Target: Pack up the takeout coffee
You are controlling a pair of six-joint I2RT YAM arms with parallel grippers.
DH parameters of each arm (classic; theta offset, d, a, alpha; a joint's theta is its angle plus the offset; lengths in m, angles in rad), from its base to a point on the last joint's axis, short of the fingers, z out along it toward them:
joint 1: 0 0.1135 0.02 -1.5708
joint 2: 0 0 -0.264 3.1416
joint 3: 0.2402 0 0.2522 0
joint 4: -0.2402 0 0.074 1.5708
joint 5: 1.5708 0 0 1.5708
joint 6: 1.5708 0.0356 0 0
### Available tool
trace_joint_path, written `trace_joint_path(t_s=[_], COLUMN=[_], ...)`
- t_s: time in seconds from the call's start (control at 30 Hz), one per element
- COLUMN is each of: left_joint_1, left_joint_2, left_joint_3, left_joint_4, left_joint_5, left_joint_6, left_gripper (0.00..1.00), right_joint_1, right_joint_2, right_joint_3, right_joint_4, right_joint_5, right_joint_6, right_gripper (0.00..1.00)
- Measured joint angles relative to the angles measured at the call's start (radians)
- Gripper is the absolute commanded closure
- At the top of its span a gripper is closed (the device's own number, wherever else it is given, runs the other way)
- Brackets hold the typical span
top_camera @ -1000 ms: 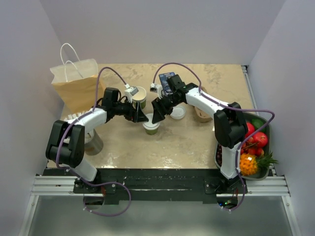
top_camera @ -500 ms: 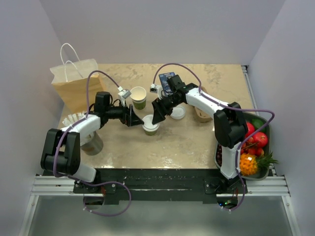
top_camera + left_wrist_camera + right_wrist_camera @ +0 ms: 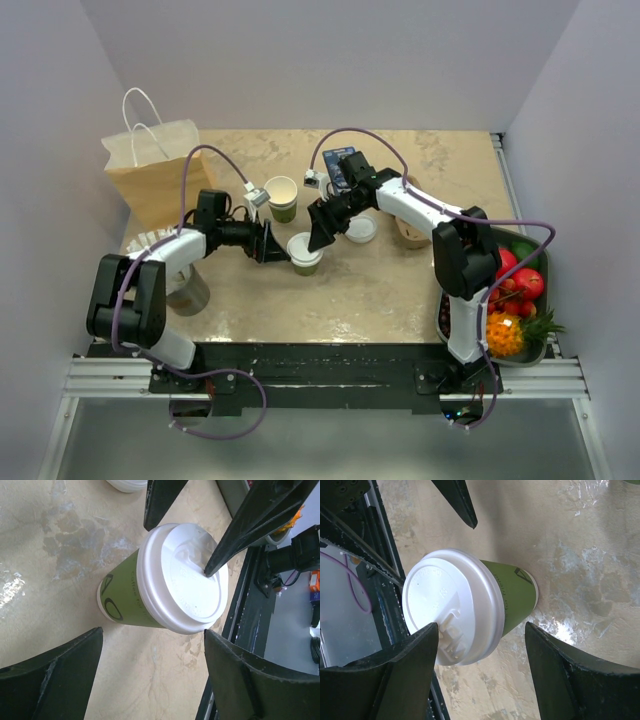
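Moved: left end effector [image 3: 272, 243] sits a bit nearer the lidded cup [image 3: 305, 254] than half a sec ago, after pulling back toward the bag side from its spot a sec ago; right arm and cup look unchanged.
Cup: upright on worktop [image 3: 380, 290], mid-table, between both arms, white lid [image 3: 182, 576] seated. Not in the bag yet.
Left end effector: fingers apart, cup ahead of the gap in left wrist view, no contact seen. Prob. lining up for a side grip on the green body below the lid, so the lid isn't knocked off.
Right end effector [image 3: 318, 235]: fingers apart, one finger [image 3: 250, 520] lying across the lid top, tip on or just over it (can't tell which), the other beyond the cup. Not clamped. Reads as steadying or guarding the cup while the left comes in, but that's a guess.
Bag [image 3: 155, 175]: upright at far left, mouth up, well apart from cup. Left arm is nearer it, so a left-hand carry makes sense.
Other cup [image 3: 282, 197]: no lid, just behind the lidded one. Not the target; keep clear.
Spare lid [image 3: 361, 229]: on worktop, right of cup.
Fruit tray [image 3: 530, 250]: far right, out of the way.
Stage: early, pre-grasp.
Risk: right finger over the lid may block the lift or tip the cup if both close.
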Motion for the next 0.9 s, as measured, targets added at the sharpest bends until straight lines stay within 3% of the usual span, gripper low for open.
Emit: trace_joint_path(t_s=[0.27, 0.63, 0.77, 0.9], left_joint_1=[0.002, 0.014, 0.014, 0.011], left_joint_2=[0.05, 0.16, 0.18, 0.223], left_joint_3=[0.029, 0.116, 0.16, 0.171], left_joint_4=[-0.009, -0.044, -0.087, -0.13], left_joint_5=[0.009, 0.006, -0.046, -0.2], left_joint_6=[-0.009, -0.163, -0.17, -0.152], left_gripper=[0.15, 0.14, 0.15, 0.15], right_joint_1=[-0.001, -0.009, -0.009, -0.002], right_joint_2=[0.002, 0.002, 0.002, 0.002], right_joint_3=[0.003, 0.008, 0.014, 0.015], right_joint_4=[0.0, -0.005, -0.011, -0.003], right_joint_5=[0.002, 0.027, 0.04, 0.045], right_joint_6=[0.004, 0.014, 0.016, 0.025], right_gripper=[0.28, 0.28, 0.28, 0.28])
